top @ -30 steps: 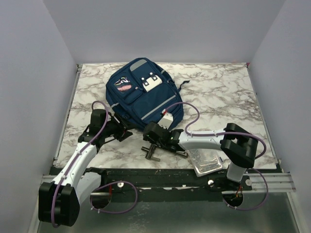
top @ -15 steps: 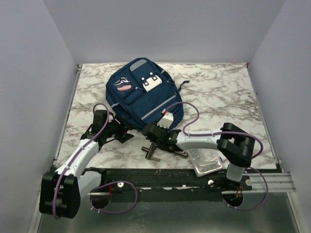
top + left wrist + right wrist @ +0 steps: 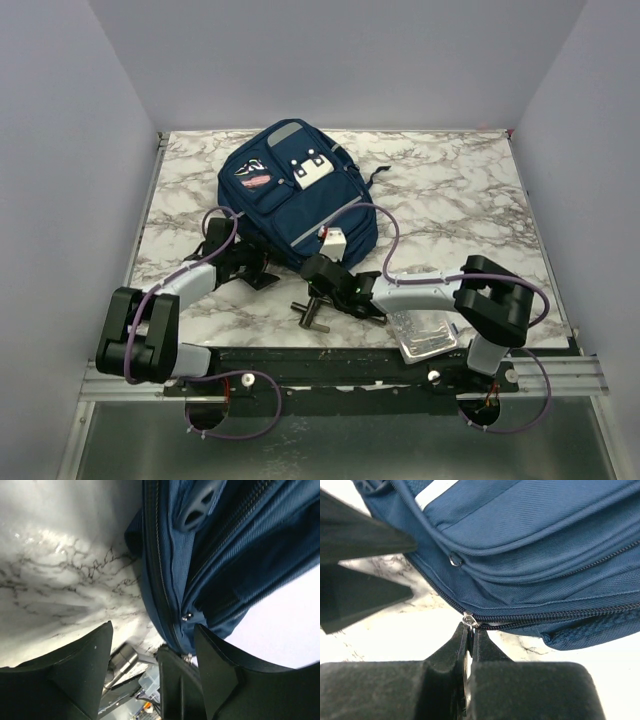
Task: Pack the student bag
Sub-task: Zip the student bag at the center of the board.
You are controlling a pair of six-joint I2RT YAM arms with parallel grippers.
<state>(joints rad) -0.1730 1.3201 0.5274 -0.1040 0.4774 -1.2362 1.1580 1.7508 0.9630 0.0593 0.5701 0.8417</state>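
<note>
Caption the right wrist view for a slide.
Right hand pinched shut on a zipper pull at the student bag edge, marble table beneath.

The large navy blue fabric backpack (image 3: 290,200) lies flat with its front side up on the white marble table (image 3: 460,190), in the far half and a little left of the middle. It is turned a bit, so its top end points to the far side and its bottom end comes toward the near right. On the front are 1 white buckle patch (image 3: 311,170), 1 small white logo (image 3: 254,180) and a light grey stripe (image 3: 325,222), and the zipper along the near edge looks closed next to the small metal zipper pull (image 3: 468,619).
</note>
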